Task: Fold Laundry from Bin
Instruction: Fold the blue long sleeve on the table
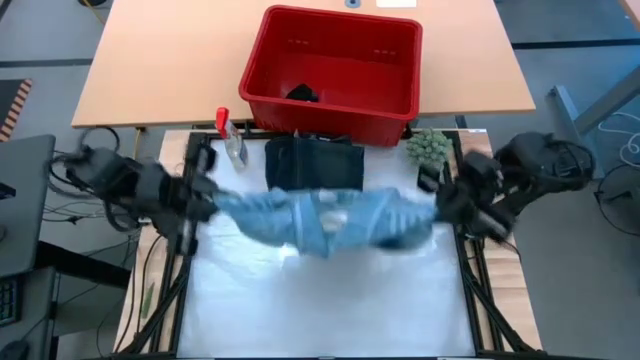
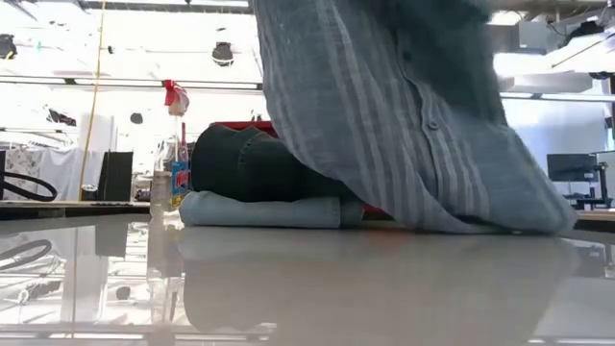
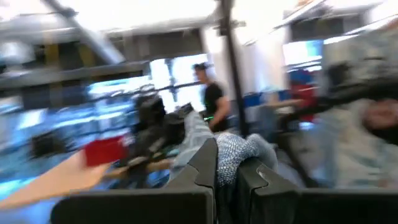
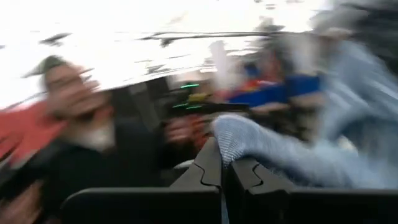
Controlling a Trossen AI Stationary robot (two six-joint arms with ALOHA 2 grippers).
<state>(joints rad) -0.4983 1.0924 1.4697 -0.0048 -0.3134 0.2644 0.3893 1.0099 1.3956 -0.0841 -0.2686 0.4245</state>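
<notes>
A light blue striped shirt [image 1: 325,215] of the laundry is strung above the white table between my two grippers. My left gripper [image 1: 208,197] is shut on its left end and my right gripper [image 1: 440,205] on its right end. In the low view the shirt [image 2: 413,115] hangs down wide, and its lower edge [image 2: 480,227] reaches the tabletop. Behind it a folded dark garment [image 1: 315,162] lies on a folded pale denim one [image 2: 259,209]. The red bin [image 1: 330,60] stands on the wooden table beyond, with a dark cloth [image 1: 301,94] inside. My left gripper pinches a bunched end of the shirt [image 3: 239,152] between its two fingers [image 3: 202,165], coming about level from the table's left. The cloth runs off toward the other arm. My right gripper pinches the shirt's other bunched end [image 4: 233,140] between its fingers [image 4: 208,165], about level from the table's right. The shirt sags a little between the two holds.
A clear spray bottle with a red top [image 1: 230,138] stands at the table's far left, and a fuzzy green ball [image 1: 428,148] sits at the far right. Dark frame rails [image 1: 175,280] run along both table sides. A person [image 3: 211,99] is in the room beyond.
</notes>
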